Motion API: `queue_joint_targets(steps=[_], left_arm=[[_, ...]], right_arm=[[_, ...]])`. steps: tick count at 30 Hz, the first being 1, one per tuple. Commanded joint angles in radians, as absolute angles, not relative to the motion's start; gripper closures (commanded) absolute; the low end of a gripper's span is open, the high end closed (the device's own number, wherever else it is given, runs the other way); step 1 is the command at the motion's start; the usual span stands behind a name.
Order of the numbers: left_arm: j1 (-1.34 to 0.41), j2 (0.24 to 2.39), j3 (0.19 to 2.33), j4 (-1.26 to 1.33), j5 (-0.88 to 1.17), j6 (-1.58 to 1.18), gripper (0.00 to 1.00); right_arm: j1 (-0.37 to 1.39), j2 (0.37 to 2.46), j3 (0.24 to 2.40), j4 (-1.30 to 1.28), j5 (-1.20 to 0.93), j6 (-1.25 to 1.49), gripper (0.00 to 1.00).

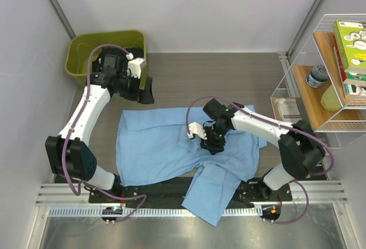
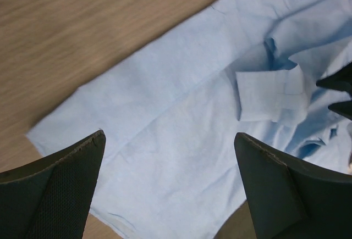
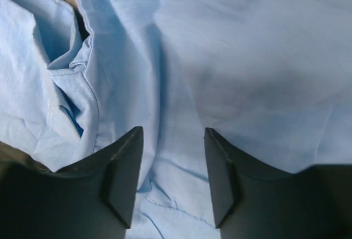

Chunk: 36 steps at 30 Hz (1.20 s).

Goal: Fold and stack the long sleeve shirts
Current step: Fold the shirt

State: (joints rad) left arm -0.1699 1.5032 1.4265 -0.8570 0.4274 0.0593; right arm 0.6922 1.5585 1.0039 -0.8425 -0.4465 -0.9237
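Note:
One light blue long sleeve shirt [image 1: 160, 146] lies spread on the wooden table, and a flap of it [image 1: 214, 197] hangs over the near rail. My right gripper [image 1: 214, 143] hovers low over the shirt's middle. In the right wrist view its jaws [image 3: 174, 130] are open with wrinkled cloth [image 3: 247, 57] beneath and nothing pinched between them. My left gripper [image 1: 143, 91] is off the shirt's far left corner, wide open and empty [image 2: 169, 135]. The left wrist view looks down on the shirt [image 2: 181, 118] and a folded cuff [image 2: 264, 95].
A green bin [image 1: 86, 54] stands at the back left, behind the left arm. A wire shelf [image 1: 331, 71] with books and a bottle is on the right. Bare wooden table [image 1: 229, 77] runs behind the shirt. A metal rail [image 1: 74, 194] lines the near edge.

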Motion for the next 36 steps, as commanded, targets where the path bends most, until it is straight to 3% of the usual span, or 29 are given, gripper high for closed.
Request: queue_joint_targets(steps=[1,2,7,12,18,36], left_arm=[[-0.205,1.502,1.4,-0.798,0.563,0.025,0.0],[-0.225,1.518,1.408,-0.79,0.558,0.009,0.0],[-0.377,1.634,1.407,-0.755,0.575,-0.093,0.18],[-0.485,1.646,1.255,-0.573,0.655,-0.223,0.28],[-0.486,1.674,1.079,-0.348,0.776,-0.423,0.38],[-0.482,1.879,0.992,-0.072,0.818,-0.492,0.37]], right_arm=[[0.64,1.405,1.07,-0.779,-0.42,-0.855,0.41],[0.617,1.396,1.081,-0.778,-0.452,-0.83,0.36],[0.418,1.371,1.152,-0.784,-0.524,-0.674,0.34],[0.299,1.414,1.178,-0.804,-0.581,-0.605,0.41],[0.267,1.488,1.218,-0.827,-0.647,-0.519,0.45],[0.189,1.47,1.18,-0.888,-0.566,-0.506,0.45]])
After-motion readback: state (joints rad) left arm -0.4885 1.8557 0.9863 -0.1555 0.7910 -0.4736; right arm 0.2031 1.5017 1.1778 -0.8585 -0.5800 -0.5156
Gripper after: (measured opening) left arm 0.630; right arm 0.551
